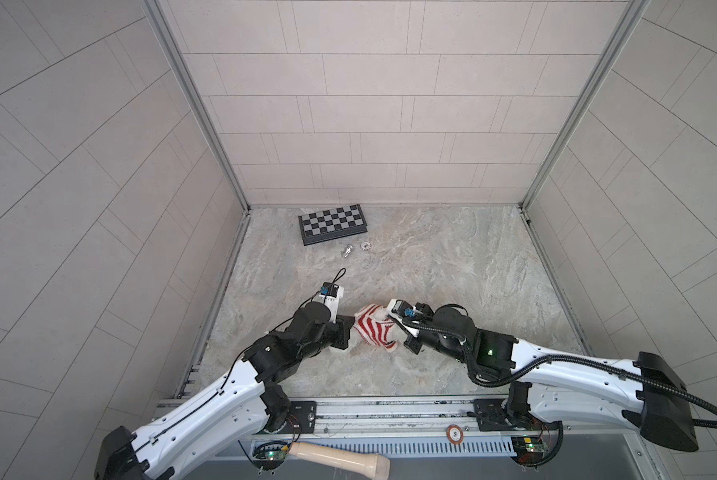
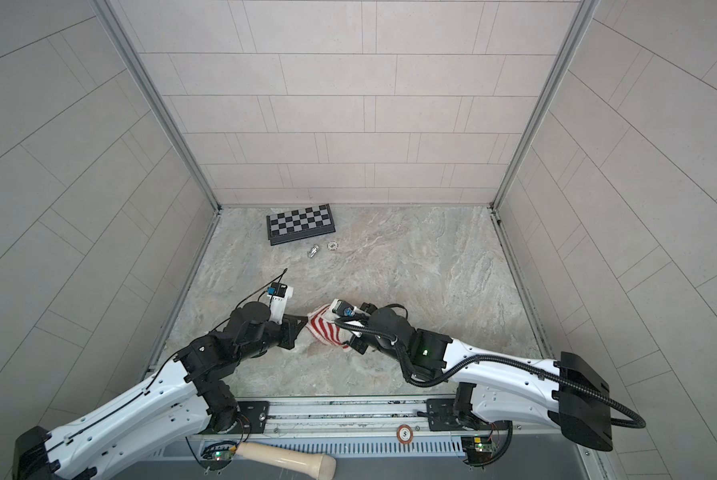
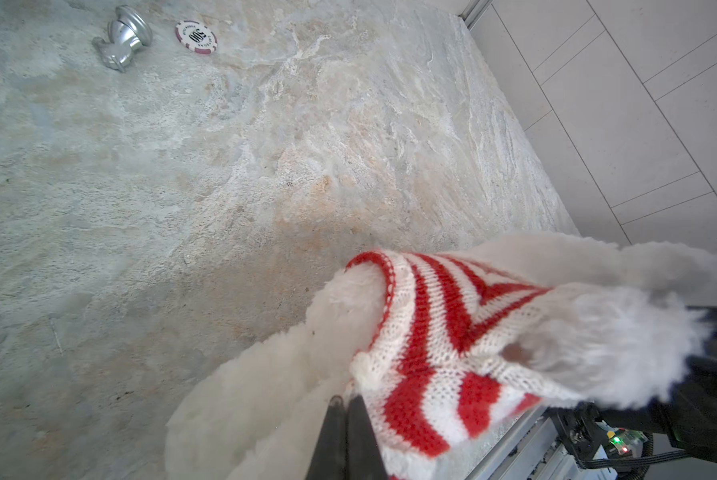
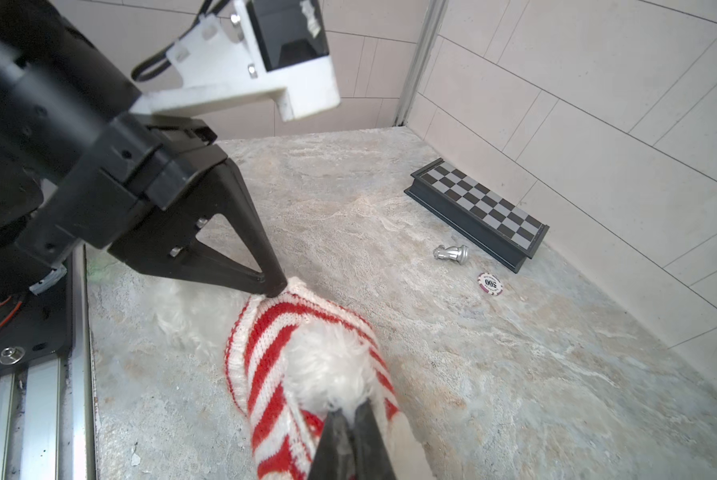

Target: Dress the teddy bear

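Observation:
The teddy bear (image 3: 261, 399) lies on the stone tabletop, its white fluffy body partly inside a red-and-white striped knit sweater (image 1: 371, 328) (image 2: 323, 328). White fur (image 4: 327, 365) pokes out of the sweater's opening. From the left, my left gripper (image 3: 346, 400) is shut on the sweater's knit edge; in the right wrist view its fingertips (image 4: 274, 288) pinch that hem. My right gripper (image 4: 350, 409) comes from the right and is shut on the bear's fur where it sticks out of the sweater (image 4: 265, 374). In both top views my grippers and arm ends hide much of the bear.
A folded chessboard (image 1: 332, 222) lies at the back near the wall, with a silver chess piece (image 1: 347, 251) and a poker chip (image 1: 365, 246) in front of it. A wooden handle (image 1: 340, 457) and another chip (image 1: 454, 434) rest by the front rail.

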Controlling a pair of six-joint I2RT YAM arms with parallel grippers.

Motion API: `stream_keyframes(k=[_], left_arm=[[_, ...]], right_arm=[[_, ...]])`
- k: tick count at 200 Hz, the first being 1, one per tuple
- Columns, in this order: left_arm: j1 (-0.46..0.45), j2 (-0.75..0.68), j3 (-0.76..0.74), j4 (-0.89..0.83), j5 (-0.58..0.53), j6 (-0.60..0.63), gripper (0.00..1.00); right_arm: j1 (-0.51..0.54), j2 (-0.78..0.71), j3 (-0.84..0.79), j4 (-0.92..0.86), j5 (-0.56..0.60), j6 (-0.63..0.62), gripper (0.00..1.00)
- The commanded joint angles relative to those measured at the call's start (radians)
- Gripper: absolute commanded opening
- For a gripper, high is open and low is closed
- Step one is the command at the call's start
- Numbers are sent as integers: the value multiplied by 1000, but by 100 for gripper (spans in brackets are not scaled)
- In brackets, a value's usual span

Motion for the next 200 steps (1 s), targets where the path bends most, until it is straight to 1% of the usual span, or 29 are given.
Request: stream_keyframes(k=[1,20,28,48,71,74,80,86,93,98,106,124,143,147,166,178,200], left_arm=[[19,-6,-27,-80,-85,38,0],[19,-11,-21,-62,-55,58,0],[16,-25,-21,-36,-18,68,0],[11,-75,-27,42,93,88,0],[2,-131,-24,45,147,110,0],[0,-141,-23,42,149,110,3],[-2,-159,-23,36,155,112,13],[-2,-179,-22,29,158,115,29],[-4,-199,-17,17,164,121,43],[-5,-213,-10,5,166,126,48],[-6,-228,4,-16,165,135,52],[-20,-243,47,-57,156,156,51],[-57,-225,94,-65,149,175,44],[-66,-216,104,-62,148,176,43],[-126,-164,140,-29,152,178,39],[-155,-124,149,19,154,165,39],[-167,-50,167,72,148,155,39]], right_arm=[[-6,-63,-28,80,77,82,0],[-6,-65,-11,74,20,82,0],[-5,-59,3,68,-4,83,0],[-3,-51,9,84,-17,96,0],[-3,-38,17,77,-19,103,0],[-3,-35,17,73,-19,103,0],[-3,-31,48,66,-20,102,0],[-3,-28,51,64,-22,97,0],[-3,-26,50,60,-17,92,0],[-2,-25,49,57,-14,88,0],[-3,-25,46,55,-16,80,0],[-3,-31,36,60,-50,58,0],[-3,-42,28,99,-89,34,0],[-3,-44,0,108,-95,30,0],[-3,-47,-5,122,-115,4,0],[-3,-43,5,108,-125,-14,0],[-3,-45,5,109,-147,-33,0]])
